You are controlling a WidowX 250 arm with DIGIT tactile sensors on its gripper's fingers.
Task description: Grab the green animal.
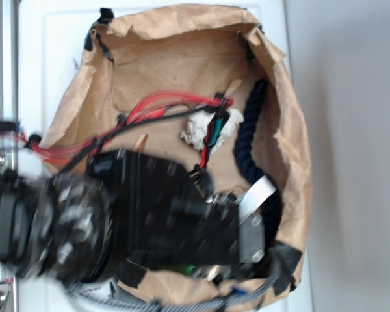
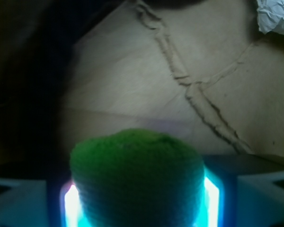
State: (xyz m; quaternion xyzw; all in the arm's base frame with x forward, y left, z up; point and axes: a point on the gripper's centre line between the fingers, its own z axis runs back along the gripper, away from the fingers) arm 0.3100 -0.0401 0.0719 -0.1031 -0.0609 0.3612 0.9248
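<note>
- Two views to work from, and the wrist view tells us most: the green animal (image 2: 136, 177) fills the bottom centre, sitting right between the fingers (image 2: 71, 203) of the tool (image 2: 139, 208), glowing pads touching it on both flanks.
- We read the tool as closed on the green animal; the fuzzy sides bulge slightly over the lit pads, which suggests real squeeze rather than a near miss.
- From the exterior view we see little of the toy, only a sliver of green (image 1: 190, 269) under the dark arm (image 1: 149, 208), low in the brown paper bin (image 1: 292, 149). We cannot tell from there whether it is off the paper yet.
- Handling call: it looks soft, light and plush. It should compress easily and not slip much, since the fuzz gives the pads something to bite.
- Best hold, in our judgement, is across the thick fuzzy body, as now, not on any thin edge that could fold out.
- Risk we would watch: a soft lump can squirm out if gripped only near its top.
- Nearby, the white crumpled paper ball (image 2: 277, 16) sits well apart at the upper right, and a dark blue rope (image 1: 250, 140) lies along the bin's right wall.
- Creased brown paper (image 2: 146, 94) beneath looks bare around the toy.
</note>
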